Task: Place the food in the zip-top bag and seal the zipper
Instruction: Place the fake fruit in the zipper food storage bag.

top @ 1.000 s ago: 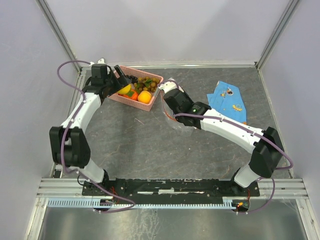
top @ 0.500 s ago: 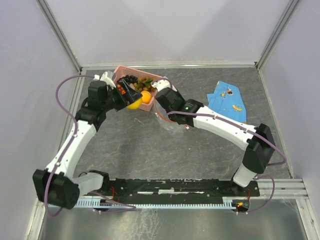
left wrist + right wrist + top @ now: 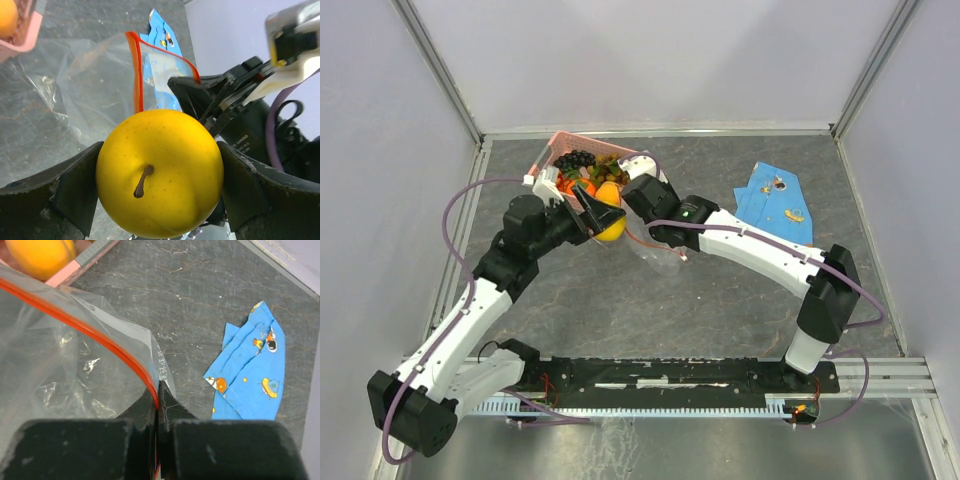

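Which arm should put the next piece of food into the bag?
Left. The left gripper clamps the yellow fruit just in front of the zip-top bag, whose mouth faces it. The right gripper is shut on the bag's red zipper rim, so it is occupied.

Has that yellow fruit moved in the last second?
Yes. The left hand has carried the yellow fruit out of the pink basket, toward the arms' bases and nearer the blue cloth.

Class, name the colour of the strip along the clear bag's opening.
Red. The strip edges the clear bag, and the right wrist view shows it best.
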Tool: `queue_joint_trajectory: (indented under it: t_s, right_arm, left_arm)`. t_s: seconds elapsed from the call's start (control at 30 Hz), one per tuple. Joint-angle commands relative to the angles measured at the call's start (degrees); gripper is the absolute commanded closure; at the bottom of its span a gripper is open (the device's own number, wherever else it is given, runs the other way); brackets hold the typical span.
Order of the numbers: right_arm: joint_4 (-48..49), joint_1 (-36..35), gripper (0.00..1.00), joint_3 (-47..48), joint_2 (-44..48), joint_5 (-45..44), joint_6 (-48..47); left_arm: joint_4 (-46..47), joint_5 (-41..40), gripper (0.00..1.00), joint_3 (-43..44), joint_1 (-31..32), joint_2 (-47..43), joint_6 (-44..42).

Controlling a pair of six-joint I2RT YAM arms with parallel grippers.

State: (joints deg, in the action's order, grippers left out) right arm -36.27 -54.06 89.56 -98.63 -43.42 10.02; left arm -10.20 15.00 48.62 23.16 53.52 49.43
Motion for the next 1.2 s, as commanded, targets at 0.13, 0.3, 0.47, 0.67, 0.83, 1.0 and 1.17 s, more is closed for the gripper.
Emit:
queue_joint_trajectory:
  t_s: [0.13,0.3,0.47,0.67,0.83,1.0,1.17]
  right_arm:
    - [1.9,-0.5,0.98,2.1,0.7,4.0,4.8]
    - [4.4,-0.5,0.98,0.0,2.7,6.2,6.4]
    - [9.1,-0.5,0.99,-3.2,4.5,12.7,8.8]
    - [10.5,-1.1,0.98,-4.2,4.2,13.7,10.5]
    - [12.4,-1.9,0.98,-4.0,2.7,16.1,11.4]
    - [13.4,-2.7,0.98,-3.1,0.5,18.3,14.7]
    - [13.4,-3.1,0.98,-1.5,-1.6,22.5,17.9]
  left_arm:
    - [7.3,-4.4,0.42,-2.2,3.9,1.9,4.2]
    - [0.4,-11.7,0.42,-3.0,4.0,2.3,2.5]
    - [-3.8,-12.8,0.42,-2.4,4.0,4.8,-0.6]
    - [-8.8,-16.8,0.42,-1.8,4.1,5.4,-2.7]
    - [-9.2,-16.0,0.42,-1.4,4.0,6.7,-3.1]
    - [-11.9,-18.8,0.41,-0.1,4.1,9.1,-5.2]
    - [-17.6,-26.3,0.40,3.4,4.1,11.2,-9.0]
